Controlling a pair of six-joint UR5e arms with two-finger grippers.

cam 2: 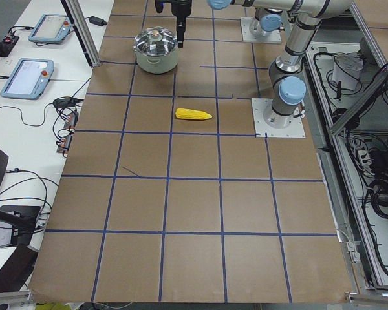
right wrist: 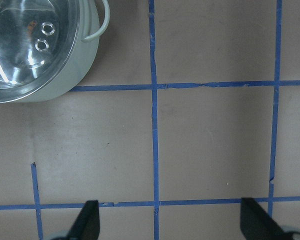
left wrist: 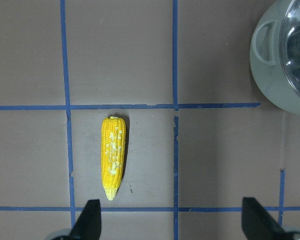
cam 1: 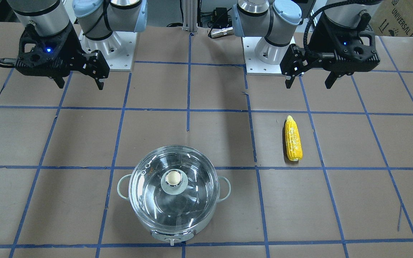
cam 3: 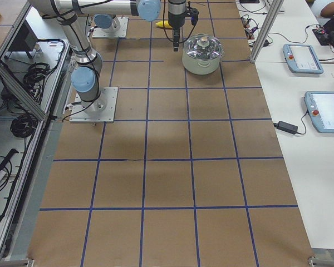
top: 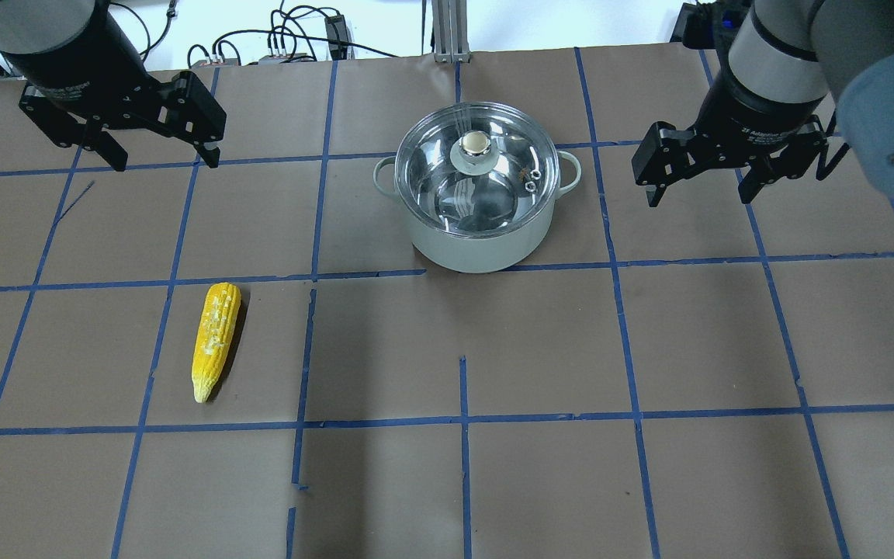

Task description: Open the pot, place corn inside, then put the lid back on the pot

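Observation:
The pot [top: 478, 241] stands on the far middle of the table with the glass lid [top: 493, 186] closed on it. The lid's knob [top: 475, 144] is at the centre. The corn [top: 216, 338] lies flat on the paper on my left side, apart from the pot. My left gripper [top: 167, 163] is open and empty, above the table near the corn. The left wrist view shows the corn [left wrist: 113, 157] ahead of its fingers and the pot [left wrist: 275, 75] at top right. My right gripper [top: 699, 199] is open and empty, to the right of the pot. The right wrist view shows the pot [right wrist: 75, 65] at top left.
Brown paper with a blue tape grid [top: 462, 419] covers the table. The arm base plates [cam 1: 109, 46] are at the robot's edge. Operator pendants [cam 2: 27, 76] lie on a side table beyond the far edge, past an upright post [cam 2: 77, 32].

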